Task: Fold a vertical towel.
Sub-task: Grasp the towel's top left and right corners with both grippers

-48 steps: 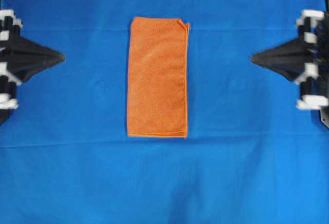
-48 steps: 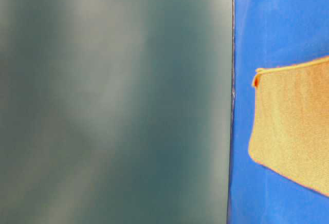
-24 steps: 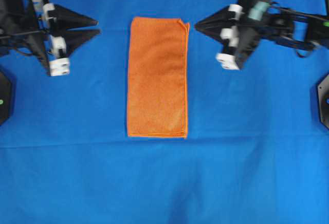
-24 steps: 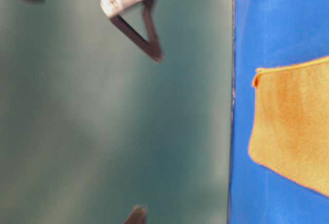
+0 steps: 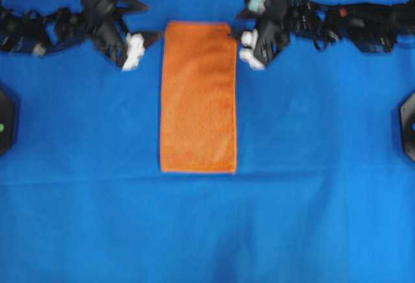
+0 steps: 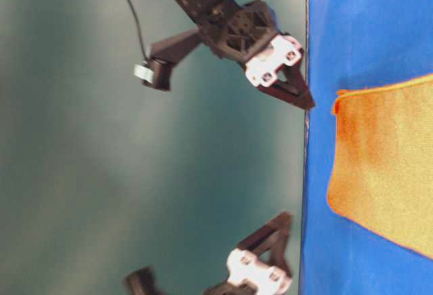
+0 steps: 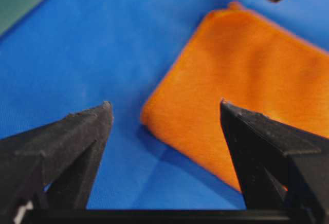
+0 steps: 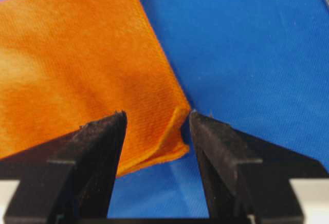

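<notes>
The orange towel point(image 5: 198, 95) lies flat and upright on the blue table cloth point(image 5: 207, 231), long side running away from me. It also shows in the table-level view point(image 6: 385, 173). My left gripper point(image 5: 153, 37) is open at the towel's far left corner. In the left wrist view point(image 7: 164, 106) that corner of the towel point(image 7: 247, 80) sits between the jaws. My right gripper point(image 5: 237, 36) is open at the far right corner. In the right wrist view point(image 8: 157, 115) the curled hem corner of the towel point(image 8: 77, 54) lies between the jaws, which are not closed on it.
Black arm bases stand at the left edge point(image 5: 5, 124) and right edge point(image 5: 407, 127) of the table. The right arm point(image 5: 350, 20) and left arm point(image 5: 39, 30) stretch along the far side. In the table-level view both grippers point(image 6: 304, 102) point(image 6: 284, 220) hang at the cloth's edge.
Both grippers have swung in from the table's sides towards the far edge and now sit at the towel's two far corners. The towel has not moved.
</notes>
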Controlling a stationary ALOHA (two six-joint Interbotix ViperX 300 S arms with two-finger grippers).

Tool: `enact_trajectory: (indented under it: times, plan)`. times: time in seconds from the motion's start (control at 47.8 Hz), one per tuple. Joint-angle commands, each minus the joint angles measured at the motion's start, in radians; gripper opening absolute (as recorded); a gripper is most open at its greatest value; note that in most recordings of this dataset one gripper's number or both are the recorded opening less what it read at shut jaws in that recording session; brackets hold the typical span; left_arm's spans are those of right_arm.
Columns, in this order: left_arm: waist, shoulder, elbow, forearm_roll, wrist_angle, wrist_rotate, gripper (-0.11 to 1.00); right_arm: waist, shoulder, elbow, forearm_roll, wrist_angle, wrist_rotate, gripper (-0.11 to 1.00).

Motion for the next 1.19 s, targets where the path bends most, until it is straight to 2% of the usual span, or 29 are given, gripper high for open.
enact_trajectory:
  times: [0.0,0.335,0.44,0.503,0.565,0.712,0.754,1.173]
  plan:
    - [0.011,0.052,-0.041,-0.002,-0.025,-0.002,0.80,-0.017,0.015,-0.025,-0.005,-0.015,-0.002,0.57]
    - [0.023,0.221,-0.124,-0.002,-0.038,-0.002,0.79,-0.052,0.121,-0.043,-0.005,-0.066,0.000,0.56]
    - [0.026,0.256,-0.140,-0.002,-0.028,0.005,0.75,-0.049,0.123,-0.043,-0.005,-0.061,-0.002,0.55]
    - [0.025,0.267,-0.146,-0.002,-0.021,0.008,0.67,-0.048,0.123,-0.041,-0.005,-0.055,-0.002,0.51]
    - [0.023,0.276,-0.152,0.000,-0.018,0.008,0.50,-0.043,0.123,-0.043,-0.005,-0.041,-0.005,0.42]
    - [0.017,0.285,-0.155,0.000,-0.018,0.009,0.12,-0.020,0.124,-0.043,-0.018,-0.028,-0.008,0.04]
    - [0.015,0.285,-0.155,0.000,-0.018,0.011,0.05,-0.017,0.124,-0.043,-0.020,-0.029,-0.008,0.02]
    - [0.009,0.256,-0.172,0.000,-0.015,0.021,0.04,-0.048,0.101,-0.055,-0.021,-0.034,-0.008,0.02]
